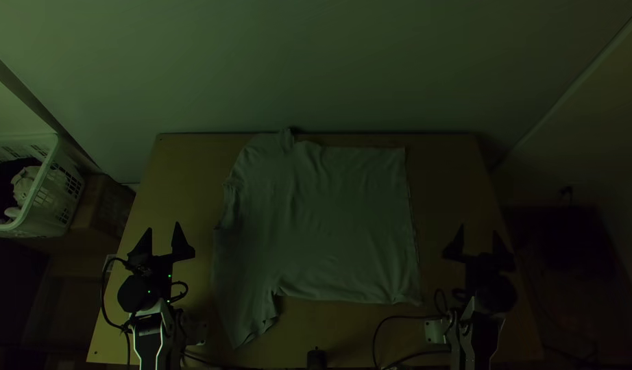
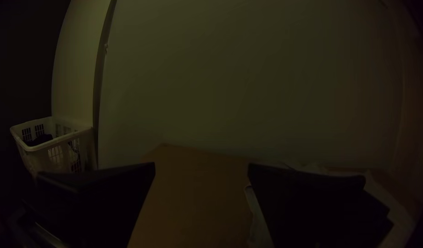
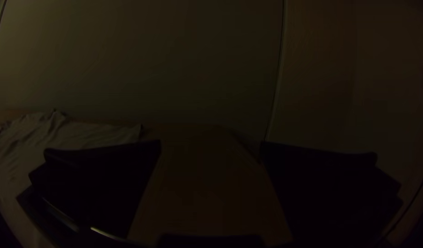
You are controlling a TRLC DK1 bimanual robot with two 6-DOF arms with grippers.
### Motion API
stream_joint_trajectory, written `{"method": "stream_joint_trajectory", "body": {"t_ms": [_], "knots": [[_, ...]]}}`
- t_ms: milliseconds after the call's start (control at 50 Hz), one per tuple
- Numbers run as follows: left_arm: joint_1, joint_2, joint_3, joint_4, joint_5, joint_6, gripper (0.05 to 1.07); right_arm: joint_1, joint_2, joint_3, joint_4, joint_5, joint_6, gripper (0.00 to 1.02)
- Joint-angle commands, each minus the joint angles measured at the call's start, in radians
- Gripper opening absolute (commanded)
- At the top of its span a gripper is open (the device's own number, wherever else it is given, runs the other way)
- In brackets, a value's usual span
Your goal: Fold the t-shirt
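T-shirt point(image 1: 330, 226) is spread on the table point(image 1: 453, 178), mid-surface and unfolded; straight hem faces the right arm's side, one sleeve points to the near edge at the left, the far-side sleeve is rumpled up by the far edge; light wrinkles across the body.

Left gripper point(image 1: 164, 227) is over the table left of the shirt — fingers wide apart, nothing between them; right gripper point(image 1: 478, 229) is past the hem on the right, fingers also wide, nothing held; both apart from the cloth.

Small dark object point(image 1: 317, 359) at the table's near edge, middle; white basket point(image 1: 42, 227) with cloth in it off the left side — cardboard box point(image 1: 107, 209) between it and the table.
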Motion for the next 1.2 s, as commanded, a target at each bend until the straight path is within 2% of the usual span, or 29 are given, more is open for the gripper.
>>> {"method": "stream_joint_trajectory", "body": {"t_ms": [0,100,200,300,520,760,1020,1180], "knots": [[-0.003,-0.002,-0.047,-0.016,0.010,-0.013,1.02,-0.002,-0.003,-0.025,0.002,0.000,-0.005,0.99],[-0.003,-0.002,-0.047,-0.016,0.008,-0.013,1.02,-0.002,-0.003,-0.023,0.002,0.000,-0.003,0.99],[-0.003,-0.002,-0.047,-0.016,0.008,-0.013,1.02,0.006,-0.003,-0.025,0.002,0.000,0.101,0.99],[-0.005,-0.002,-0.047,-0.018,0.010,-0.013,1.02,0.007,-0.003,-0.025,0.002,-0.001,0.123,0.99],[-0.014,-0.002,-0.047,-0.019,0.016,0.023,1.02,0.002,-0.004,-0.025,0.002,0.000,0.115,0.99],[-0.046,-0.002,-0.016,0.025,0.016,0.114,1.02,0.013,-0.004,0.021,-0.001,0.000,0.103,0.99],[-0.072,0.021,0.067,0.034,0.016,0.115,1.02,0.067,-0.003,0.115,0.011,-0.004,0.060,0.99],[-0.091,0.148,0.179,0.031,0.016,0.115,1.02,0.090,0.031,0.183,0.026,-0.006,0.031,0.99]]}}
